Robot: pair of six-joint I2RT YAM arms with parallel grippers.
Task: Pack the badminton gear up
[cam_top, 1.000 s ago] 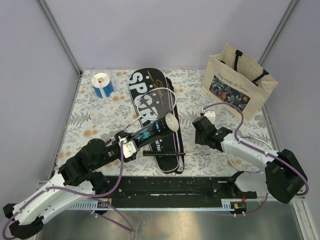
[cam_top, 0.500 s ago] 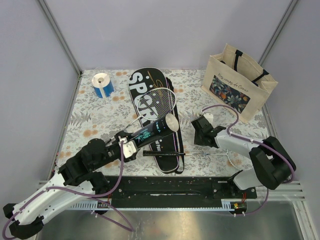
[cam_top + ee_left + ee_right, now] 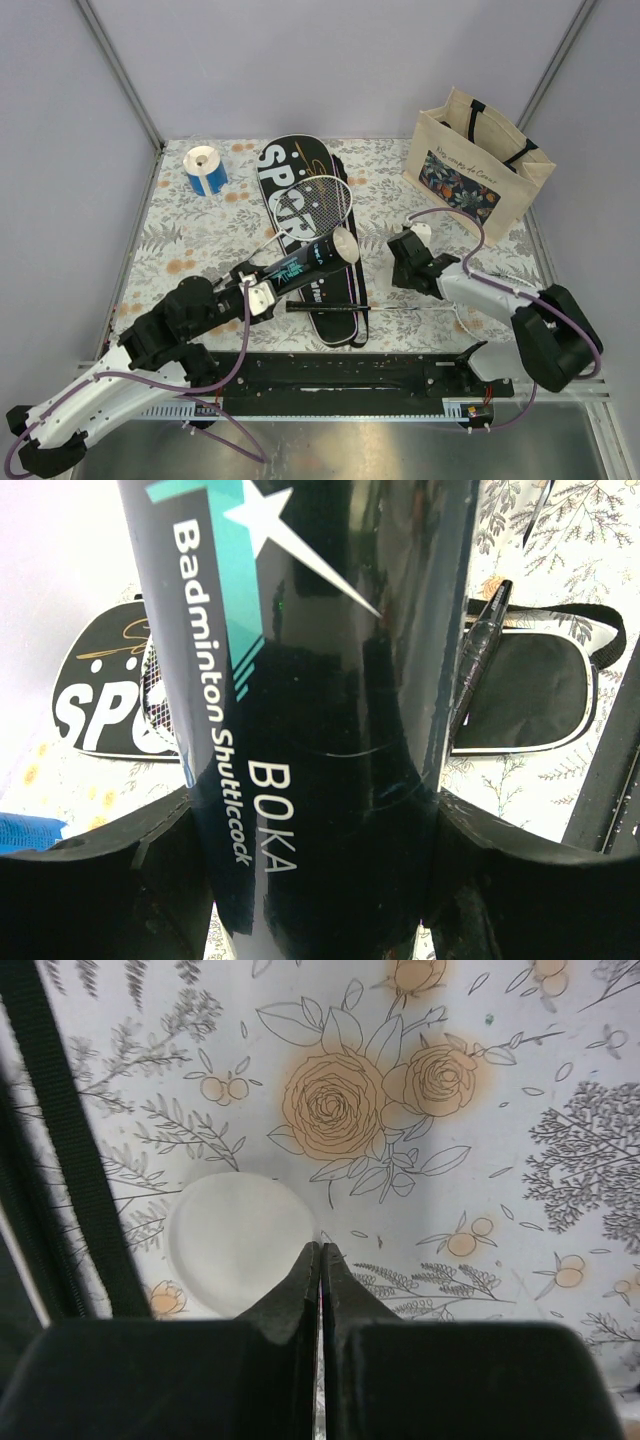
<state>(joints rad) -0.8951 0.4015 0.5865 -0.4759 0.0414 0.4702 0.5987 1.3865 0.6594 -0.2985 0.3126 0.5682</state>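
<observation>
The left jaws are clamped around the black tube (image 3: 320, 680). It slants from the lower left up to its pale end at the middle of the top view, over the black SPORT case (image 3: 290, 190). A white-framed racket (image 3: 320, 203) lies on the case. The right jaws are pressed together and hold nothing, their tips just beside a white disc (image 3: 238, 1243) on the floral tabletop (image 3: 480, 1160). The tote bag (image 3: 478, 165) stands at the upper right.

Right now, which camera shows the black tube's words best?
The left wrist view: the black tube fills it, reading Badminton Shuttlecock BOKA. The top view shows it small, print too tiny. The right wrist view misses it.
</observation>
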